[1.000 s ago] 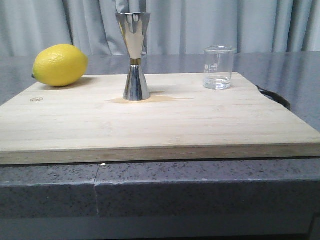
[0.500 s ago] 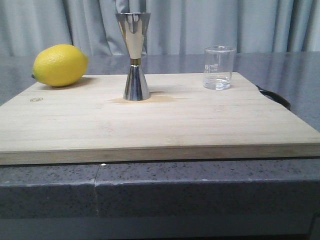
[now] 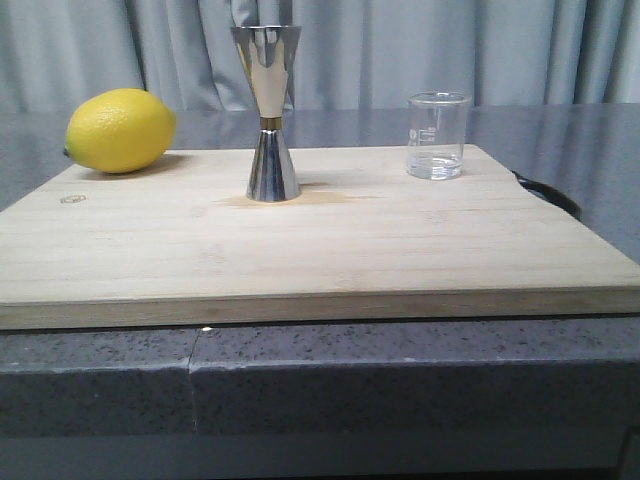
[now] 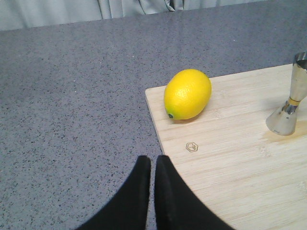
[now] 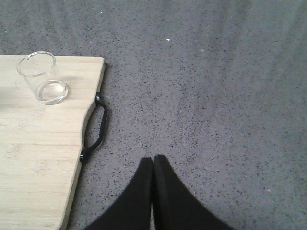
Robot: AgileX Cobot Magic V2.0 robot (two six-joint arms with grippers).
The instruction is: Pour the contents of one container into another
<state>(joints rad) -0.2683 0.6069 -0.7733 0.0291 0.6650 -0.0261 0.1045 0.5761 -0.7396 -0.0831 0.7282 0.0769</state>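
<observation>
Front view showed nothing grasped: both grippers, left and right, were closed and empty; the small clear glass beaker needed gripping before tipping into the tall steel hourglass jigger.

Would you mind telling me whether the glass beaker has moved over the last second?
No. The glass beaker stands at the same spot near the cutting board's far right corner, equally far from the jigger.

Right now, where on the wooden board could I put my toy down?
The whole near half of the pale wooden cutting board is bare. There is also a bare gap between the shiny steel hourglass jigger and the small clear glass beaker. The far left corner is crowded by the yellow lemon.
</observation>
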